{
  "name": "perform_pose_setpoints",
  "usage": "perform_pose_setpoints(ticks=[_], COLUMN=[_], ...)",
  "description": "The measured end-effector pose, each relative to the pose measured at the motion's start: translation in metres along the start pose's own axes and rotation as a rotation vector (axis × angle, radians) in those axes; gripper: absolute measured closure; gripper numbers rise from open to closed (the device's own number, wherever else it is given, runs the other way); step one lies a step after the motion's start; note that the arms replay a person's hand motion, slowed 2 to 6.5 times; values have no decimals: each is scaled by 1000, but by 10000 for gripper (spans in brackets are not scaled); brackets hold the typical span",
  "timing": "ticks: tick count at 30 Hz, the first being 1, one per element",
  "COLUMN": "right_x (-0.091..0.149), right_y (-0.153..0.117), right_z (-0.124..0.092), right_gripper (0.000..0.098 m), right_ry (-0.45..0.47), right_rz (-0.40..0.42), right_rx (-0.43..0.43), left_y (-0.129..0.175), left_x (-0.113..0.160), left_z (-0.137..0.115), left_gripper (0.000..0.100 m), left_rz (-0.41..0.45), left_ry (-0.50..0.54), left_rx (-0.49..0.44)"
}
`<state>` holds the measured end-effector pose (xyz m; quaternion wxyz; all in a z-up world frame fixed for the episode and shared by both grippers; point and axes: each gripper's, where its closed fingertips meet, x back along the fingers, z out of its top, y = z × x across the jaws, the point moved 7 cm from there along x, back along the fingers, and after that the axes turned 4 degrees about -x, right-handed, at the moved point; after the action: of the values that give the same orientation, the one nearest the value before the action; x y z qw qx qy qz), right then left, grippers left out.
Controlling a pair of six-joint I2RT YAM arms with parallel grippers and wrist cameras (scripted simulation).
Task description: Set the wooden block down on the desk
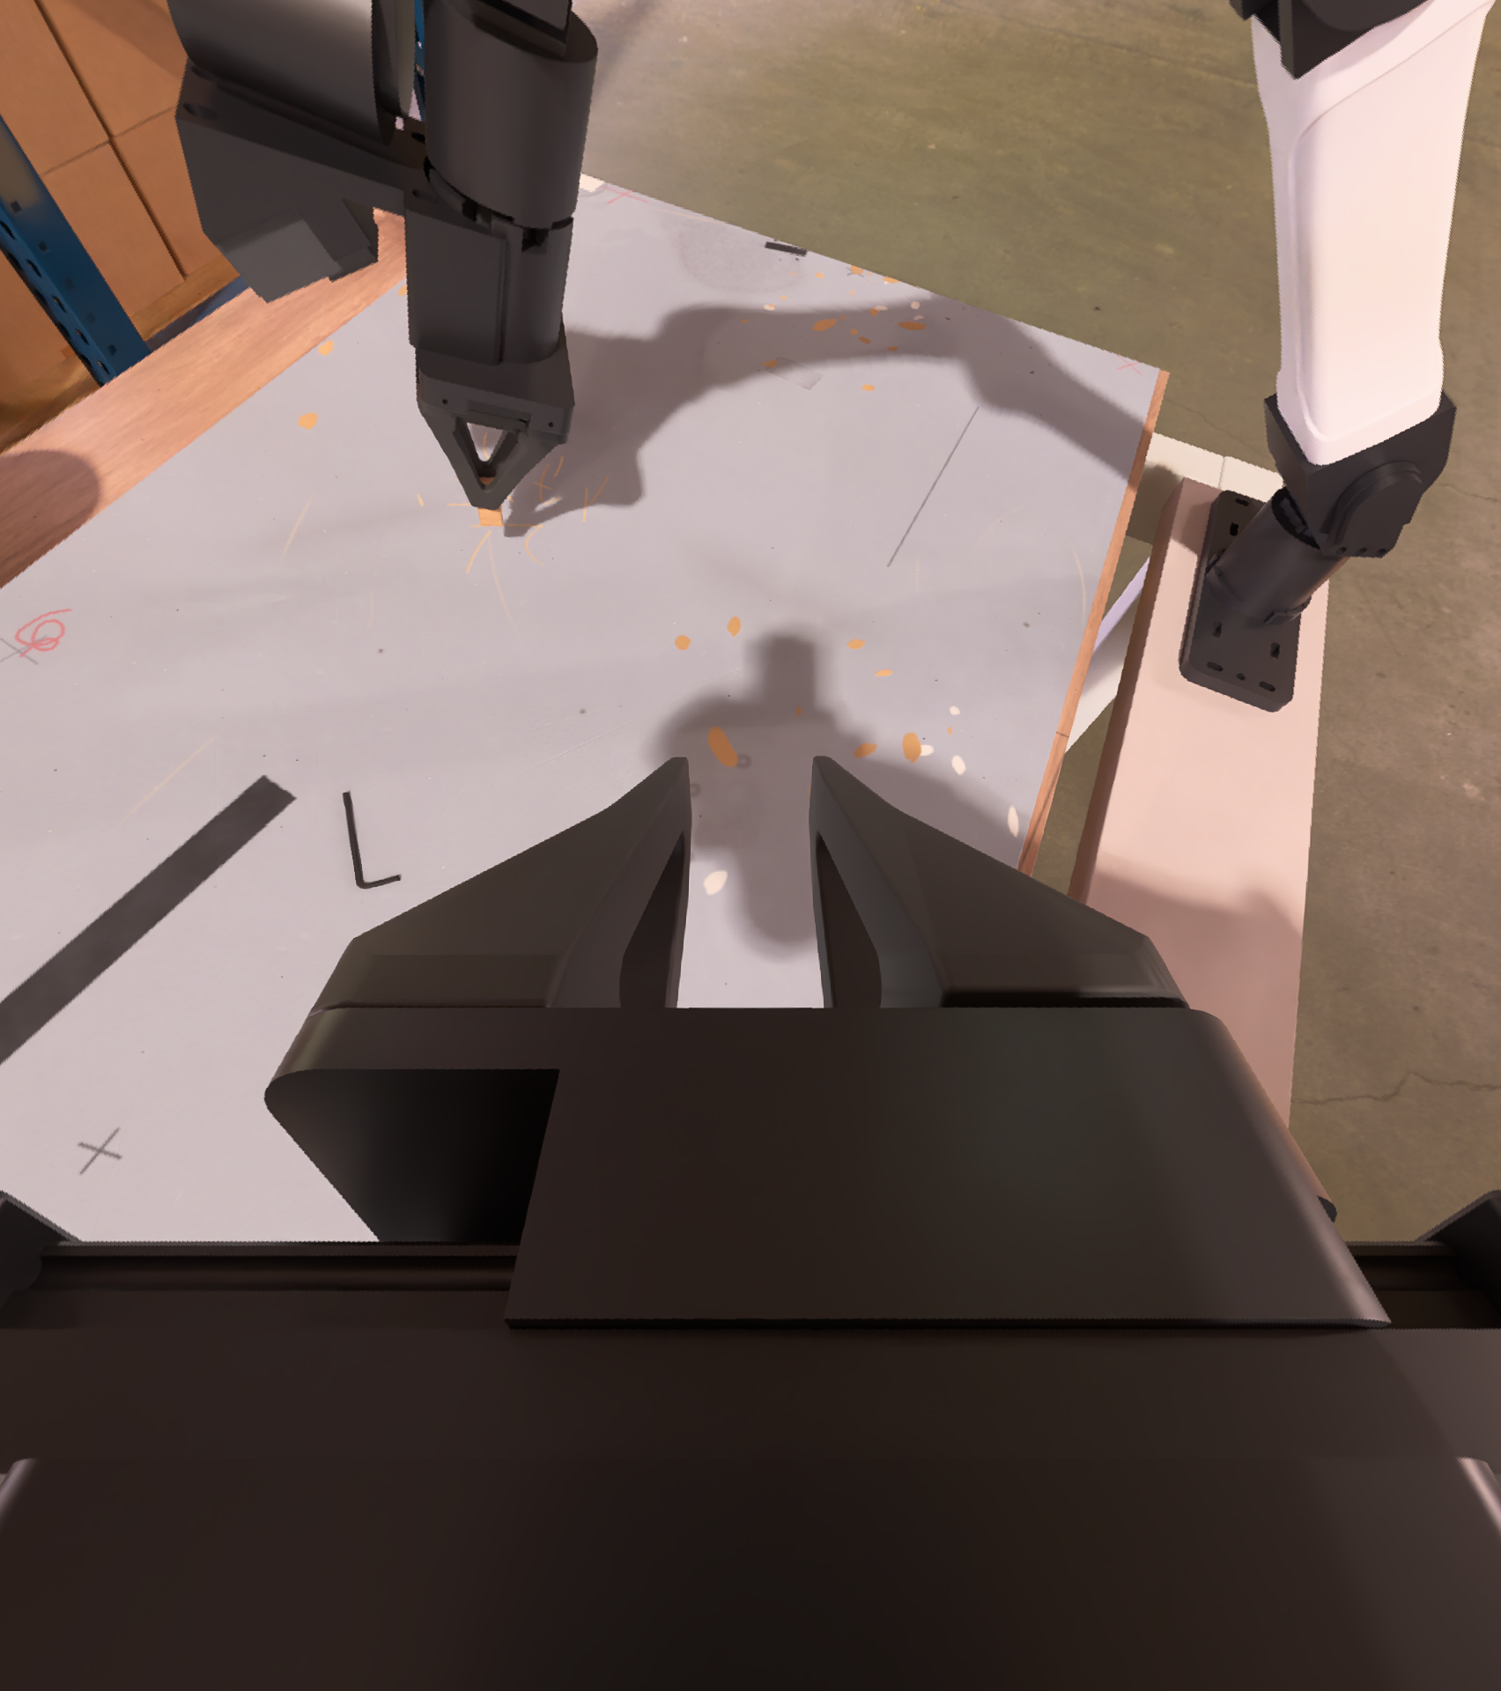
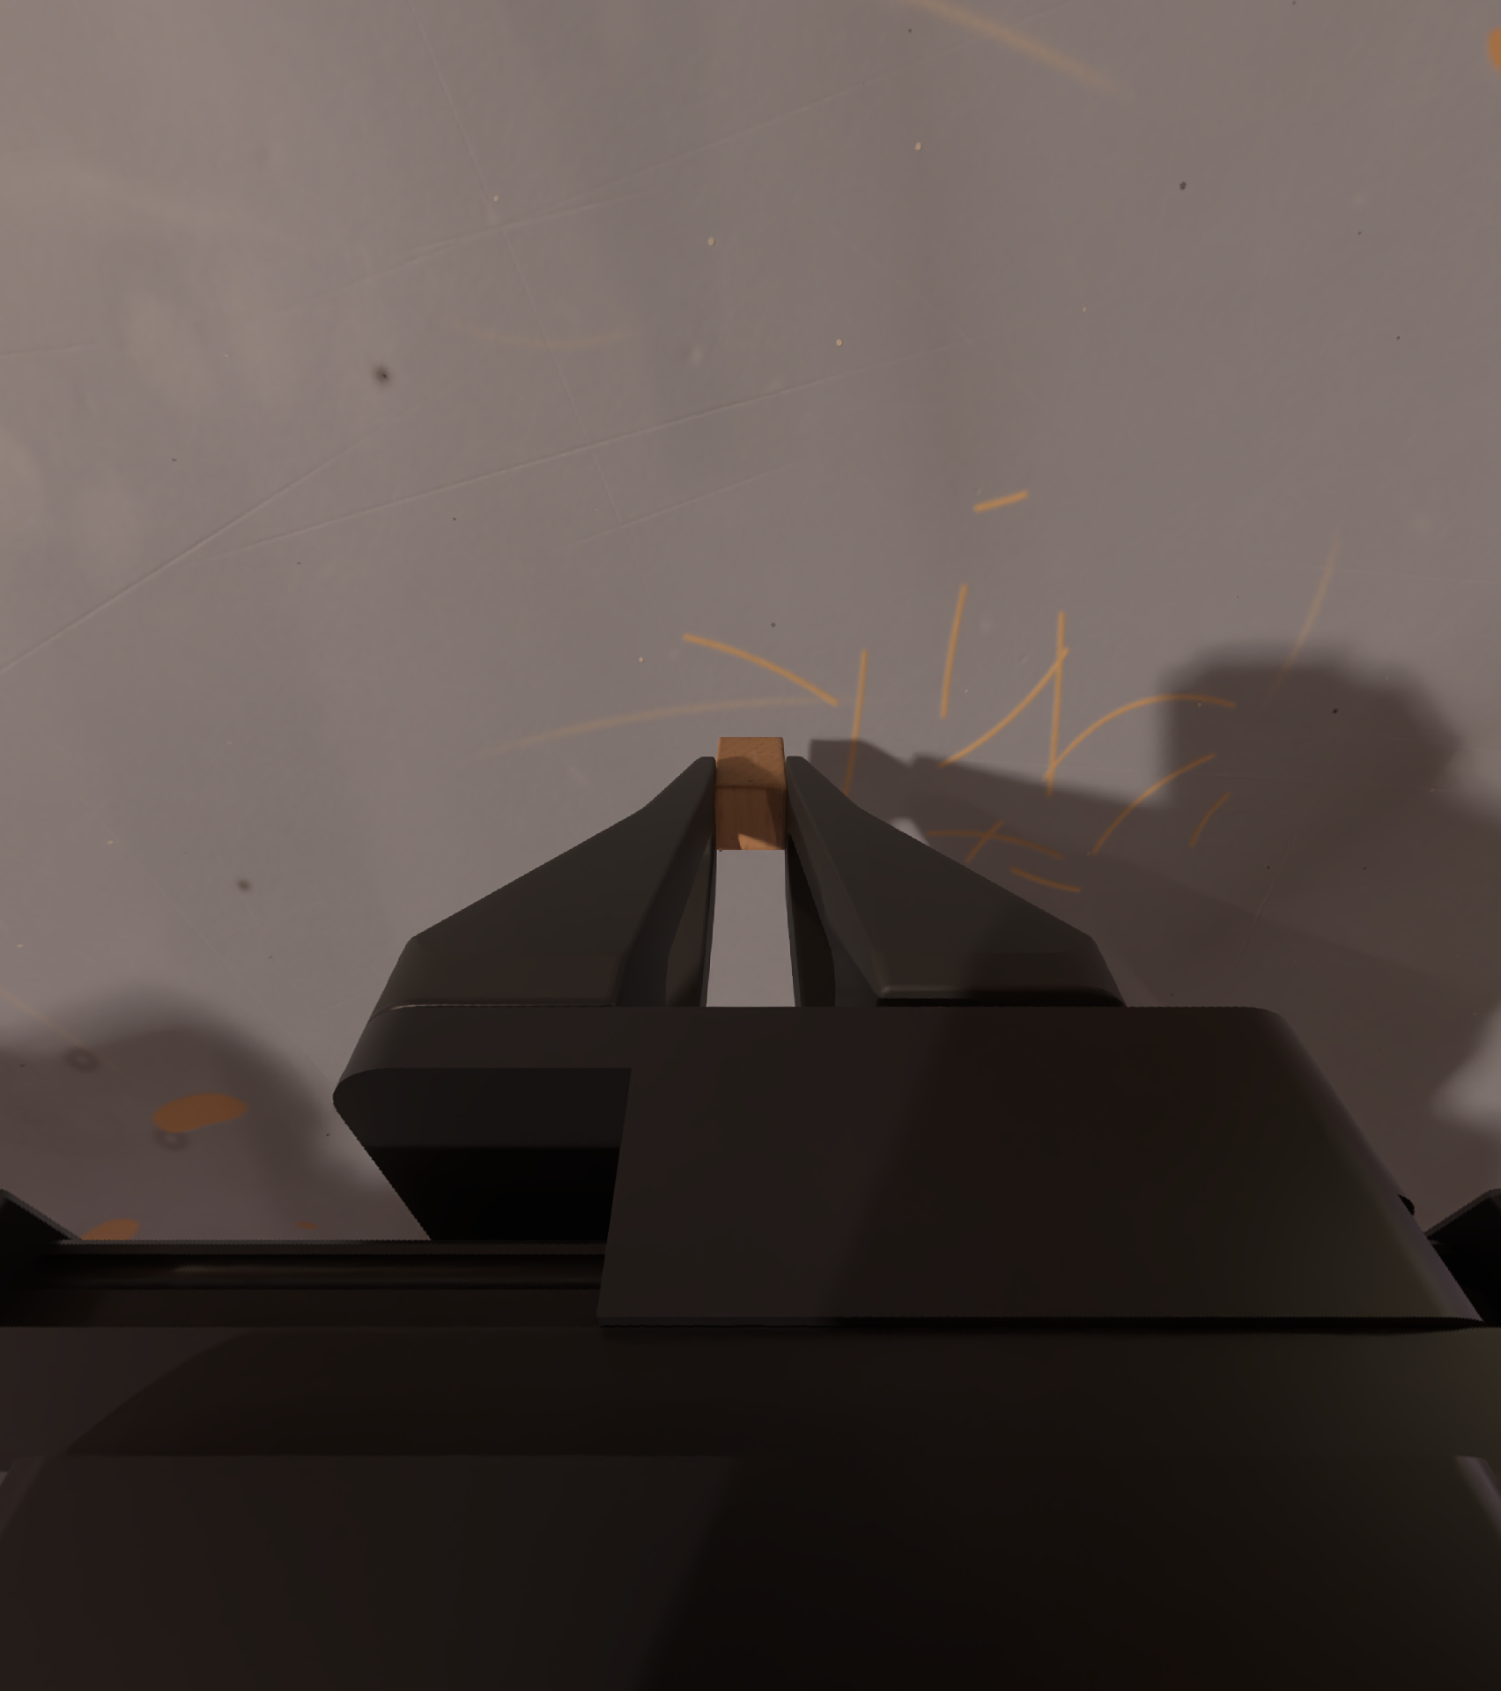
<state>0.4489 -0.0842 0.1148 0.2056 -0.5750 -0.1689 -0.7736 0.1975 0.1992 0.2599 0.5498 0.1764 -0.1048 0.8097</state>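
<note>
A small light-brown wooden block (image 2: 749, 794) sits pinched between the fingertips of my right gripper (image 2: 750, 778), which points straight down at the grey desk top (image 2: 454, 412). In the left wrist view the right gripper (image 1: 487, 499) stands upright with its tips at the desk, and a sliver of the block (image 1: 489, 517) shows under them, at or just above the surface. My left gripper (image 1: 750, 764) is open and empty, hovering over the desk near its right edge.
A black tape strip (image 1: 129, 920) and a black hex key (image 1: 362, 846) lie on the desk at the left. Cardboard boxes on a blue rack (image 1: 42, 229) stand at the far left. The right arm's base (image 1: 1246, 631) is mounted beyond the desk's right edge (image 1: 1085, 640).
</note>
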Motion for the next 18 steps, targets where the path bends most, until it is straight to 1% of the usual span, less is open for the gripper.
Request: perform_pose_setpoints(ticks=[10,18], right_x=[-14,-25], right_y=[1,0], right_z=[3,2], right_gripper=[854,854], right_ry=[-40,-100], right_rz=[-24,-24], right_rx=[43,72], left_y=[0,2], left_x=[4,7], left_z=[2,5], left_gripper=[789,792], left_rz=[7,9], left_ry=[4,7], left_rx=[-2,-15])
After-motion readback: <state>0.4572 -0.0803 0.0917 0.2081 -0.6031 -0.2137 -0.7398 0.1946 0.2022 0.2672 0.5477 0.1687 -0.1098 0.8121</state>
